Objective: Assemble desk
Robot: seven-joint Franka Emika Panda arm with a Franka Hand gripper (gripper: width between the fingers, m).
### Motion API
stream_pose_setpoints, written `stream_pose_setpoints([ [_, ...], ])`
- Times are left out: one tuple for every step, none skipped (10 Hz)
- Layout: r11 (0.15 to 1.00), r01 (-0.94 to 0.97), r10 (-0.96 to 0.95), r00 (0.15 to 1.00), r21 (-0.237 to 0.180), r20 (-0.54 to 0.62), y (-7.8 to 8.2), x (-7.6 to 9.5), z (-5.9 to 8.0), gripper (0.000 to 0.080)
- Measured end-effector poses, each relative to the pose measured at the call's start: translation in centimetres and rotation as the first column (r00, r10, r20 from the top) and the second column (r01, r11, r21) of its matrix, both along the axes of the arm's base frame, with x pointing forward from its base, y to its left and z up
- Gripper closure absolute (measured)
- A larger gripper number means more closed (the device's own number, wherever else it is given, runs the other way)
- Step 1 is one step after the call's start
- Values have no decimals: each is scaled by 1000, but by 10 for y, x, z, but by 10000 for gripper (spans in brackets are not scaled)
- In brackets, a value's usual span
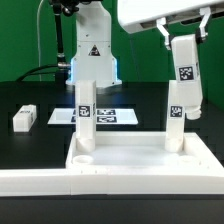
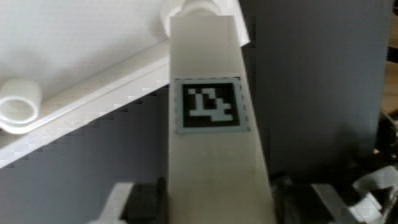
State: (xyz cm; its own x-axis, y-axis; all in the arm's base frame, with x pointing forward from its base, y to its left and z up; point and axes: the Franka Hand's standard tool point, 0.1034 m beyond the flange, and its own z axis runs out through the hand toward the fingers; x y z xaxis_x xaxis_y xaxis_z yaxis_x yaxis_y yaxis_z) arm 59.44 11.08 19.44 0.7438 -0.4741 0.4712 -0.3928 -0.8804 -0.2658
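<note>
The wide, flat white plastic desk top (image 1: pixel 110 182) lies on the matte black table (image 1: pixel 30 150) at six o'clock in the exterior view. Its raised rim runs straight along the near edge and steps up at the corners.

Two short, square white plastic legs stand upright along its far edge. The first standing leg (image 1: pixel 85 125) is at about ten o'clock of the panel and the second standing leg (image 1: pixel 177 130) at about two o'clock. Each carries a black-and-white tag on a smooth face, and a wide open stretch of panel separates them.

The gripper (image 1: pixel 180 38) hangs at two o'clock in the exterior view, its jaws partly closed on the flat sides of a third square white leg. This held leg (image 1: pixel 186 75) is off the table and slightly tilted. Its lower end overlaps the top of the second standing leg in this view, and contact between them cannot be told.

In the wrist view the held leg (image 2: pixel 210 150) runs away from the gripper (image 2: pixel 240 203) as a long, straight-edged bar bearing its tag. The desk top (image 2: pixel 80 115), with a ribbed edge and a round socket (image 2: pixel 18 100), lies just beside it.

At nine o'clock in the exterior view a loose leg (image 1: pixel 25 117) lies on its side, well apart from the desk top. The marker board (image 1: pixel 115 117) lies flat behind the first standing leg.
</note>
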Motion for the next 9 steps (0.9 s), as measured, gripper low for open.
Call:
stream_pose_setpoints([
  [1000, -16, 16, 1000, -17, -3, -5, 2, -2, 512],
  [995, -69, 68, 998, -71, -4, -11, 9, -7, 512],
  [983, -125, 127, 992, -133, 8, -23, 22, -6, 512],
  [967, -178, 184, 983, -181, 17, -26, 34, 0, 512],
  [954, -213, 226, 973, -213, 41, -20, 49, 11, 512],
  [959, -200, 215, 975, -202, 52, -19, 51, 14, 512],
  [959, -198, 211, 976, -202, 45, -21, 49, 11, 512],
  [959, -200, 213, 976, -203, 44, -21, 49, 10, 512],
  [958, -200, 213, 976, -204, 44, -21, 49, 10, 512],
])
